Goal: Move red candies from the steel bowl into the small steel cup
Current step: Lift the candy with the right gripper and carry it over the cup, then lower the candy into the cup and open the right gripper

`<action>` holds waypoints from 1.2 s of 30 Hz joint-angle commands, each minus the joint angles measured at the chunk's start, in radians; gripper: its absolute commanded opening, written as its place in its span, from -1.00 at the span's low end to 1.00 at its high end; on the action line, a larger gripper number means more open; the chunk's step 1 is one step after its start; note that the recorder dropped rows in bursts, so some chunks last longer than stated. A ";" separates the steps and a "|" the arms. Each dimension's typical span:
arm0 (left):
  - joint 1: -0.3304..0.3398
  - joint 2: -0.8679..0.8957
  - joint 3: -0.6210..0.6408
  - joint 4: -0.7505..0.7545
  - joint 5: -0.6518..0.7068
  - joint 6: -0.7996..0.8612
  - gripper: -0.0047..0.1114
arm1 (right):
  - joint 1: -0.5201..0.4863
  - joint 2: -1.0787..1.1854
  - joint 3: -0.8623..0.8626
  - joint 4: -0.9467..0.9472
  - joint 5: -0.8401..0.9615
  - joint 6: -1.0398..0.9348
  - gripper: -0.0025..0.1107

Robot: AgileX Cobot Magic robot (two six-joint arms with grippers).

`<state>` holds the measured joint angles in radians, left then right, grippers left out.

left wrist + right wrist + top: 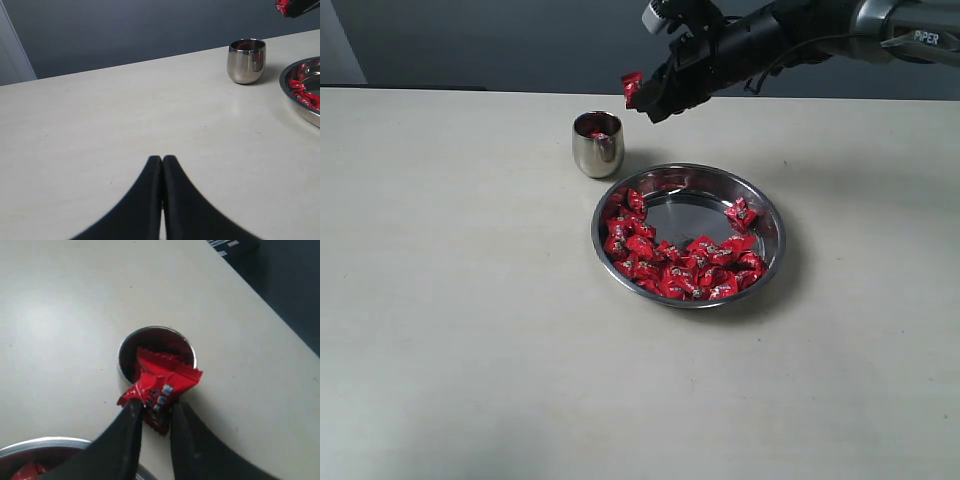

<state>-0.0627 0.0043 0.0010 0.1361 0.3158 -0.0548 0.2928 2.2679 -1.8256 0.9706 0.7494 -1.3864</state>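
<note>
Right pincer above the small steel cup. The two dark, tapered fingers are closed partway on a single red candy, pinching its lower edge, with the rest of the wrapper standing free beyond the fingertips. The wrapper is glossy, crinkled red foil with a serrated end and small pale markings. In the right wrist view the candy overlaps the near part of the cup's round mouth, covering the near rim.

The cup is a polished, egg-shaped, handleless tumbler that stands upright on the counter, just beside the far left edge of the steel bowl and not touching it. Red foil shows inside the cup.

The bowl is a wide, shallow, mirror-bright dish with a rolled rim. The red candies lie heaped in a crescent along its left and near sides, with one small cluster apart at the right and the far middle of the floor bare.

The left pincer hangs over the matte, cream-coloured counter, well apart from the cup, its smooth black fingers pressed together with nothing between them.
</note>
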 commanded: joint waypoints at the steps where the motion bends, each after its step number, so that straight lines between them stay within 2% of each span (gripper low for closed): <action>1: -0.010 -0.004 -0.001 0.000 -0.007 -0.006 -0.91 | 0.009 -0.008 -0.007 -0.023 0.060 -0.016 -0.59; 10: -0.010 -0.004 -0.001 0.000 -0.007 -0.006 -0.91 | 0.041 -0.008 -0.007 -0.022 -0.017 -0.035 -0.59; 25: -0.010 -0.004 -0.001 0.000 -0.007 -0.006 -0.91 | 0.115 -0.008 -0.007 -0.023 -0.291 -0.130 -0.59; 36: -0.010 -0.004 -0.001 0.000 -0.007 -0.006 -0.91 | 0.117 0.076 -0.066 -0.010 -0.266 -0.127 -0.59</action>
<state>-0.0627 0.0043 0.0010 0.1361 0.3158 -0.0548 0.4113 2.3482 -1.8850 0.9460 0.4845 -1.5111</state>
